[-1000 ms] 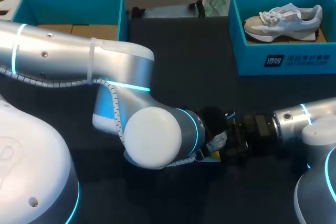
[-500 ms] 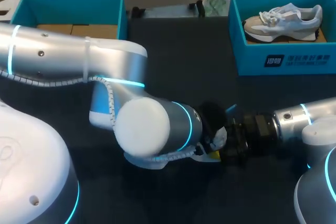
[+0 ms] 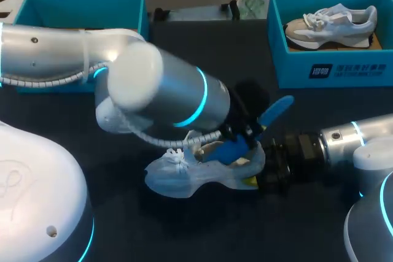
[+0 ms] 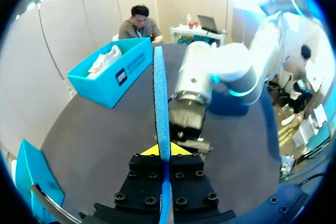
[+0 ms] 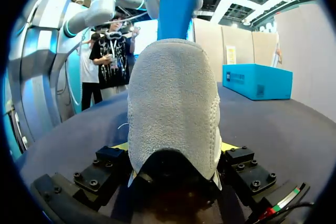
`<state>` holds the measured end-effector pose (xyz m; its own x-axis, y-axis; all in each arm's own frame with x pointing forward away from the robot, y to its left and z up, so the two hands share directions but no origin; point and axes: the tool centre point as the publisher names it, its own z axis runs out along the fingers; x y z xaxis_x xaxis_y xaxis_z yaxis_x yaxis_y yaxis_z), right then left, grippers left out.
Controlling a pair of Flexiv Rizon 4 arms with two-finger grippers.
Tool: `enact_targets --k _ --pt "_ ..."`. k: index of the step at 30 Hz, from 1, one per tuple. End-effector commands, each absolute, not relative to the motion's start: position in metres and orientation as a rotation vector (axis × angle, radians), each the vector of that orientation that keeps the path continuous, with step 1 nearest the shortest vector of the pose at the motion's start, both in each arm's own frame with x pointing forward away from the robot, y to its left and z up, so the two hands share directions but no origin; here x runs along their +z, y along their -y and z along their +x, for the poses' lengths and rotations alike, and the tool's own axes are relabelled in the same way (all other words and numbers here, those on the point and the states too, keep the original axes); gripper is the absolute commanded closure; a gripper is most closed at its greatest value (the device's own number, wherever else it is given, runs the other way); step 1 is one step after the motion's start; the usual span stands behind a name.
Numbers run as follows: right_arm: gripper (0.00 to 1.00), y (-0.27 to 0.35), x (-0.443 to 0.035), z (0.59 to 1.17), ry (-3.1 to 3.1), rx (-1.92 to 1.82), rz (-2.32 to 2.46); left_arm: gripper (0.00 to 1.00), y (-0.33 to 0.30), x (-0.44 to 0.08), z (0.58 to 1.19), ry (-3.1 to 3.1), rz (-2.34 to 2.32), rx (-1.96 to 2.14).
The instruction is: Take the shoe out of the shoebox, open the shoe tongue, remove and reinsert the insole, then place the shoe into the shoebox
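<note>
While the right end effector (image 5: 174, 146) clamps the shoe (image 3: 184, 173) at the heel,
the left end effector (image 4: 161, 150) pinches the blue insole (image 3: 274, 110) edge-on.

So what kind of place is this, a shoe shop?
More likely a robot testing lab, I'd guess. At a dark table, the robot's right hand grips a shoe by its heel, its left hand holds a blue insole, and teal shoeboxes sit at the far corners.

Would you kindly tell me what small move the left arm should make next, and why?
Probably lift the insole a little higher, clear of the shoe: the left hand is shut on it, its lower end appears to sit in the shoe's opening, and the right hand holds the shoe steady.
</note>
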<state>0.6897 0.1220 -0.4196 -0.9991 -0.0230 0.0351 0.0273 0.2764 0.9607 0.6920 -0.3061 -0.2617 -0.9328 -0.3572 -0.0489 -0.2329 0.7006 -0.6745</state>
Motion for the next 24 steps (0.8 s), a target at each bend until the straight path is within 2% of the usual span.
enact_targets --k 1,14,24 --pt "1.0 -0.122 -0.421 0.69 2.479 -1.862 -0.006 1.0 0.306 -0.244 0.695 -2.903 -0.367 -1.211" --pt "1.0 -0.122 -0.421 0.69 2.479 -1.862 -0.006 1.0 0.333 -0.143 0.67 -2.922 -0.038 -1.681" --pt "1.0 -0.122 -0.421 0.69 2.479 -1.862 -0.006 1.0 0.315 -0.077 0.66 -2.773 0.112 -1.849"
